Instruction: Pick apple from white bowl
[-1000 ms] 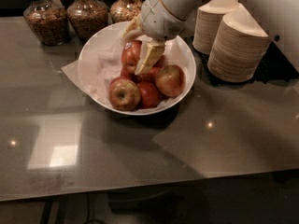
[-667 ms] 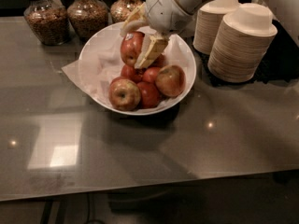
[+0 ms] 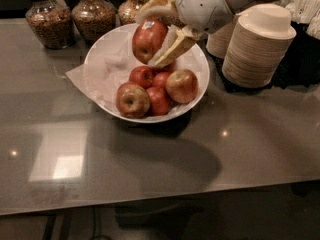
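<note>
The large deep-red apple [image 3: 147,40] with a small white sticker near its top hangs in the air above the back of the white bowl [image 3: 95,59]. My gripper [image 3: 152,34] comes in from the upper right and is shut on this apple, one pale finger [image 3: 172,51] under its right side and the other over its top. The wide white bowl is lined with crumpled white paper and holds several more apples: two yellower ones [image 3: 132,100] [image 3: 181,85] and smaller red ones [image 3: 142,76] between them.
Three glass jars [image 3: 46,18] of brown food stand along the back left. Stacks of beige paper bowls [image 3: 260,44] stand right of the white bowl. The grey glossy tabletop [image 3: 150,159] runs to a front edge near the bottom.
My gripper has lifted the deep-red apple up out of the pile, and it now hangs clear above the other apples. The bowl and its other apples have stayed put.
</note>
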Motion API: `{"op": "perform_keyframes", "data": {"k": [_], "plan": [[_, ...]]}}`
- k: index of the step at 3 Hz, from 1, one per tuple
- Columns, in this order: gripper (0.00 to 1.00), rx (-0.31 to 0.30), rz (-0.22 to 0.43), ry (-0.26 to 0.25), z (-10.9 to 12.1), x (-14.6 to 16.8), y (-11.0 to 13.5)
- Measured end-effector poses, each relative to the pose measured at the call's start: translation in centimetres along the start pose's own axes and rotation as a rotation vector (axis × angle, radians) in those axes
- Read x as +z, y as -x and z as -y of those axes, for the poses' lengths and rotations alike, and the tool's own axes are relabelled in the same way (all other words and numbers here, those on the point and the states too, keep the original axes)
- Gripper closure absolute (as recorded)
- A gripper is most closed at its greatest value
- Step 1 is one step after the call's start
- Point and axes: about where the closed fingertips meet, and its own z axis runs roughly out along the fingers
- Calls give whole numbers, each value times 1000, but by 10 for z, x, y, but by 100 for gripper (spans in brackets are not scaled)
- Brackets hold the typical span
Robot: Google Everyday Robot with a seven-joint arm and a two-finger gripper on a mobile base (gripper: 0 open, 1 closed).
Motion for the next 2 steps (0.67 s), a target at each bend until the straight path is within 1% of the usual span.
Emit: {"op": "perform_keyframes", "data": {"k": [1, 2], "plan": [[100, 49, 80, -70, -13, -25, 18], [100, 72, 105, -96, -16, -37, 22]]}}
